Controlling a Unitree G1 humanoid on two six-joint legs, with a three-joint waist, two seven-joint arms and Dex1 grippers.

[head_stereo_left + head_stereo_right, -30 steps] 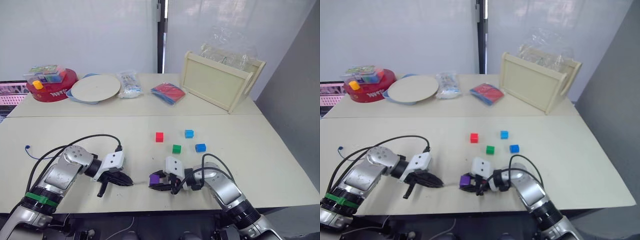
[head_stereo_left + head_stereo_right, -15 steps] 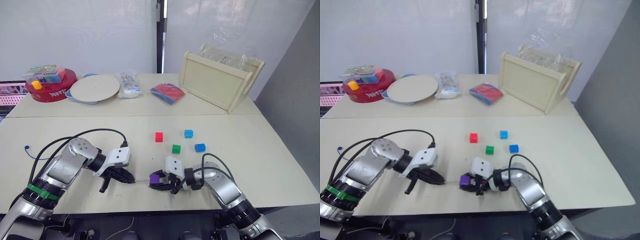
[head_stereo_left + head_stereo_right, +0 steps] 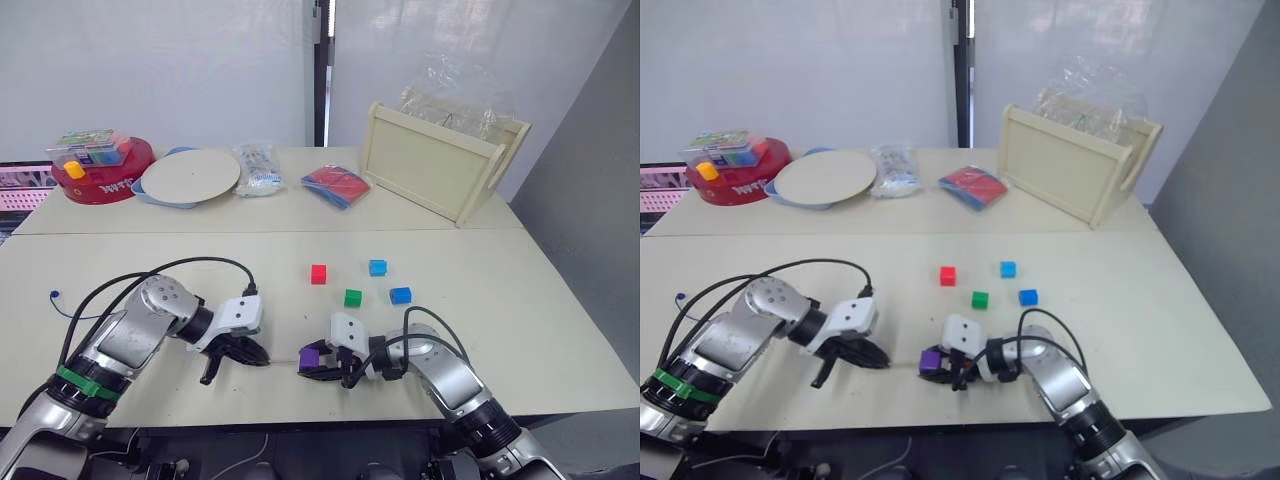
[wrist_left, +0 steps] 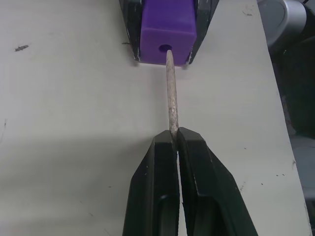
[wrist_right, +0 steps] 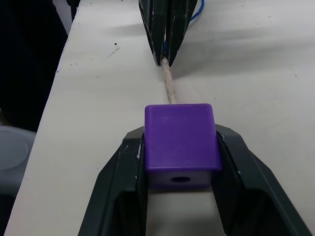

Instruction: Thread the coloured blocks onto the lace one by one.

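My right gripper (image 3: 312,361) is shut on a purple block (image 3: 309,356), holding it just above the table near the front edge. My left gripper (image 3: 262,358) is shut on the pale stiff tip of the lace (image 4: 171,98). The tip's end meets the hole in the purple block (image 4: 165,30). The dark-blue cord runs back to the left, to its knotted end (image 3: 53,295). From the right wrist, the block's (image 5: 181,137) near hole looks dark. A red block (image 3: 318,274), a green block (image 3: 352,298) and two blue blocks (image 3: 377,267) (image 3: 400,295) lie loose behind.
At the back of the table stand a red tub (image 3: 100,175), a round plate (image 3: 190,176), a plastic packet (image 3: 258,168), a red-and-blue pack (image 3: 336,186) and a wooden tray (image 3: 440,160) at the right. Black cables loop over both arms.
My left arm has shifted right, carrying the lace tip closer until it meets the purple block's hole. The right gripper and the block have stayed still.
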